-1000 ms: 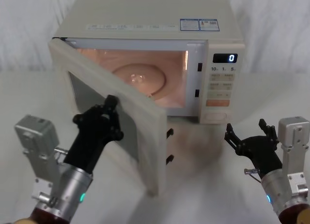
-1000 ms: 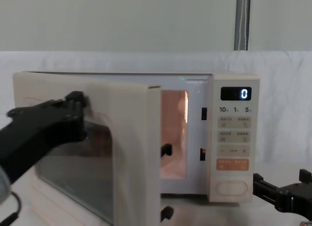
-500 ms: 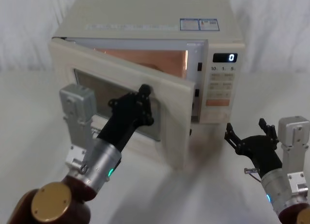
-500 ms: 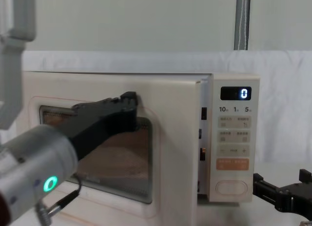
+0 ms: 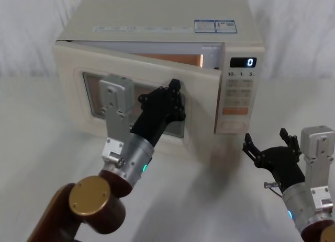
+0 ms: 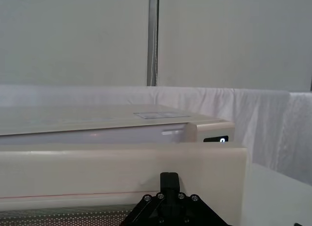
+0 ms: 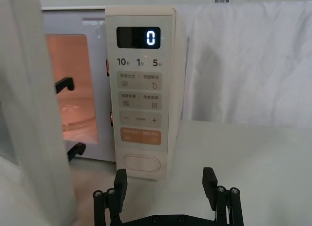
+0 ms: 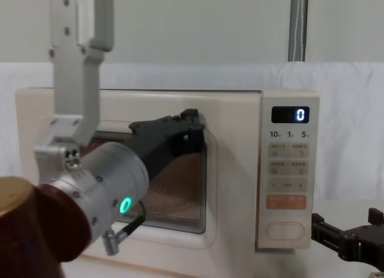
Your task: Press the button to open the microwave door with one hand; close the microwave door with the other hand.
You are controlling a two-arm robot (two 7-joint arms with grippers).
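Left tool (image 5: 175,98) pushing door (image 5: 204,116) shut, fingers' state can't tell.
Closing step; gap remaining, needs final push. Right tool (image 5: 268,148) spread, idling.

A white cloth-covered table (image 5: 31,127) spreads below; a grey pole (image 8: 298,26) rises against the pale wall (image 8: 180,26) behind.

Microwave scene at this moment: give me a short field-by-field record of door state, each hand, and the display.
door state: the microwave door is ajar, a narrow gap at its latch side, orange-lit cavity showing
left hand: the left hand is against the door's front at the window's edge nearest the control panel
right hand: the right hand is open, low on the table in front of the button, not touching it
display: reads 0
task stage: door opened, not yet latched shut
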